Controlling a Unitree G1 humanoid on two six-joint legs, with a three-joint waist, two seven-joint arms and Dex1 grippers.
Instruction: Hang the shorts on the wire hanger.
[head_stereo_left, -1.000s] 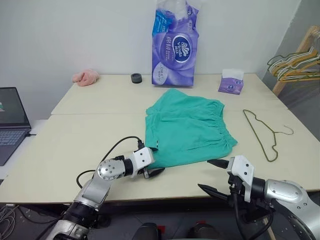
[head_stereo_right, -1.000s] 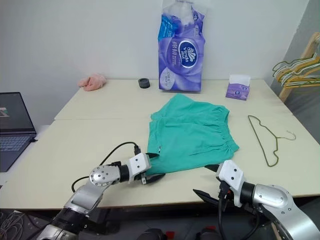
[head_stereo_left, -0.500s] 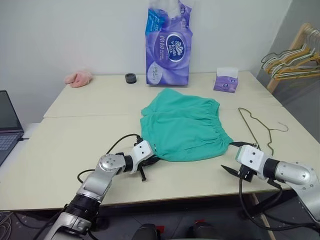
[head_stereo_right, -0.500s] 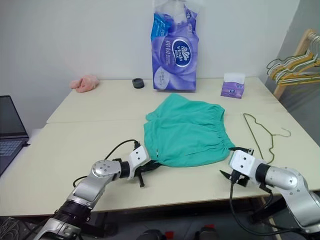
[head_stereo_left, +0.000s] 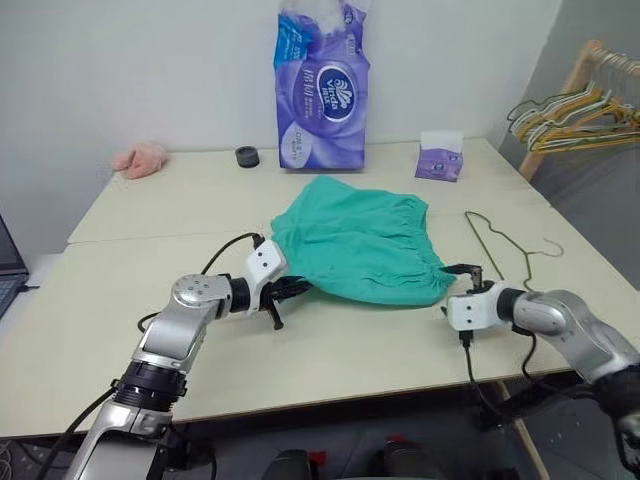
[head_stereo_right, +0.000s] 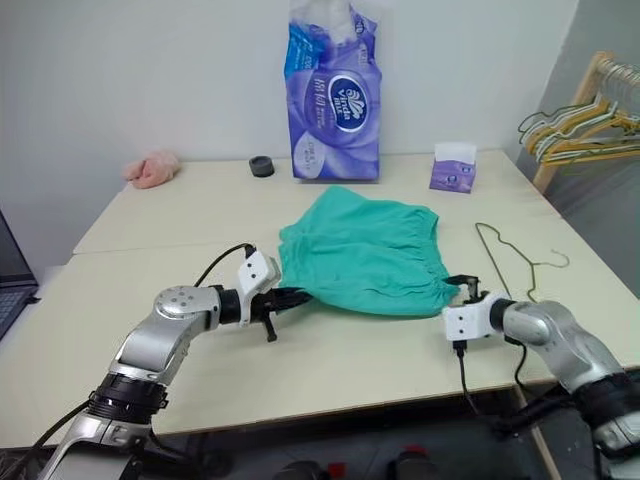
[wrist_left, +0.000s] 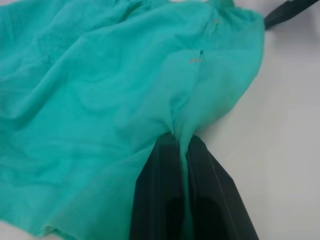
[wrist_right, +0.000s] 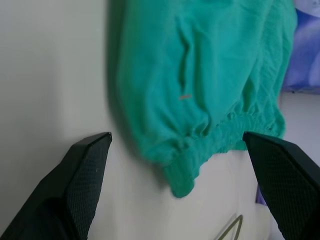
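Left gripper (wrist_left: 181, 150) clamped on shorts (head_stereo_left: 355, 245) | right gripper (wrist_right: 175, 165) apart | tissue pack (head_stereo_left: 320, 90) reads "Vinda"

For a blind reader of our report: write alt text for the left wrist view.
The left hand, its two black fingers shut, pinches a fold of the teal shorts, which spread away from it over a pale table. A dark fingertip of the other hand shows past the shorts' far corner.

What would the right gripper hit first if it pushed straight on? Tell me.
Most likely the gathered waistband corner of the shorts, which lies between the open fingers of the right gripper; depth is uncertain.
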